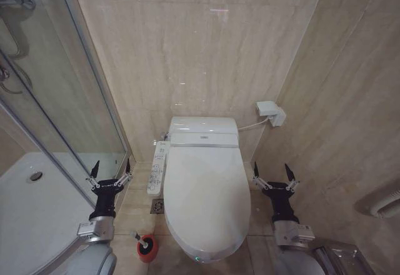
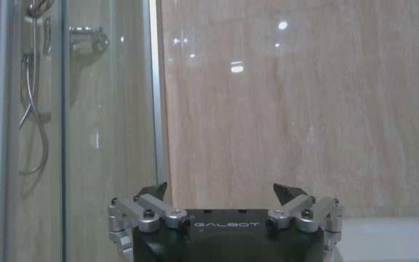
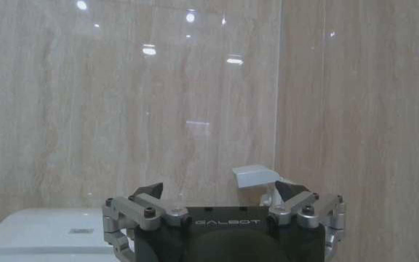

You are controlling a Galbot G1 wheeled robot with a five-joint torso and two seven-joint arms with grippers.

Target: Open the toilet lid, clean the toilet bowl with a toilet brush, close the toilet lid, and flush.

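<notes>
Two grippers spread open, left gripper and right gripper flanking closed toilet lid, toilet bowl hidden beneath, toilet brush handle partly obscured in red holder.

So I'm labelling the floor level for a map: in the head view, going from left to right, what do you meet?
Left gripper → toilet brush in its red cup → control panel → toilet lid, closed → right gripper.
</notes>
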